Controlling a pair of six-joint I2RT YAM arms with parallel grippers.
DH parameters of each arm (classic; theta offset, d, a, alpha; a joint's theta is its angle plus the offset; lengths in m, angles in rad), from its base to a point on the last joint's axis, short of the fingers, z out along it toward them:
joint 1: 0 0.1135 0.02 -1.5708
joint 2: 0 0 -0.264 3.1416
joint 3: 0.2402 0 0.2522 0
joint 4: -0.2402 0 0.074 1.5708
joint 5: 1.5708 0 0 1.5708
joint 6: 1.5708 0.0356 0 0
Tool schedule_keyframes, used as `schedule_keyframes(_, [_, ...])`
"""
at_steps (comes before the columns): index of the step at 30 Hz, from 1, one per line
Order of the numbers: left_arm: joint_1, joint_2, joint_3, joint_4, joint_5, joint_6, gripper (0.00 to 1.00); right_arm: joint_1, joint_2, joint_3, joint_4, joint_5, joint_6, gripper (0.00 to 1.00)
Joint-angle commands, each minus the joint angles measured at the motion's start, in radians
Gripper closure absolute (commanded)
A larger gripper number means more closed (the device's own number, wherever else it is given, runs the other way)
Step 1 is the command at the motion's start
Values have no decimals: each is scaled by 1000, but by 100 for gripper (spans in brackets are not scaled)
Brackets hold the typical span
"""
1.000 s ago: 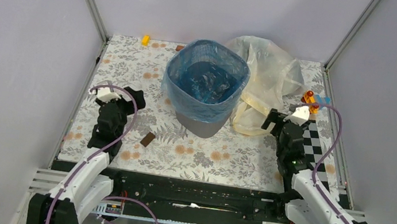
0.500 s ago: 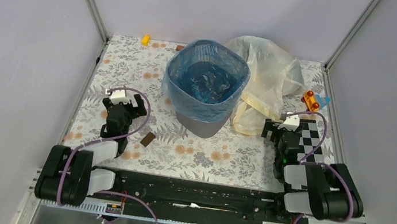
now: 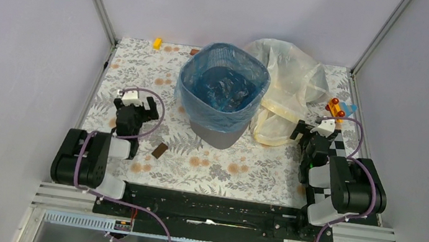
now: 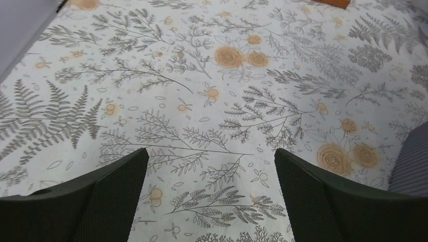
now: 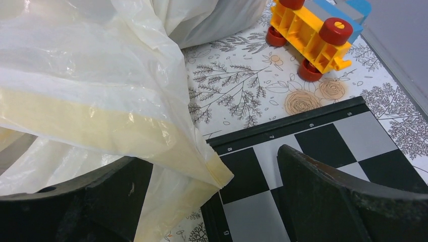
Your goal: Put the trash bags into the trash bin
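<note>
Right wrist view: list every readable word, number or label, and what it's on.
"8", "7", "6", "5": white digits on the checkerboard, along its upper black border.
"9": same board, left border.
No text on the yellow toy or the pale trash bag.

The trash bin stands tall at frame centre. The pale bag sprawls against its right side, its hem reaching the right claw. Bare bench lies at left, before the left claw.
</note>
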Motion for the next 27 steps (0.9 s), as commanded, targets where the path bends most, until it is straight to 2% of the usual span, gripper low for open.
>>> schedule_keyframes(1, [2,98,-35,264,87,75,4,-3,0,16,5,34,18,0])
schedule_keyframes(3, [-5,103,-29,254,79,82,1,-4,1,15,7,36,16,0])
schedule_keyframes(11, [-10,107,-29,256,117,98,1,-4,1,15,8,36,15,0])
schedule_keyframes(27, [-14,107,-28,252,107,105,1,-4,1,15,7,35,16,0])
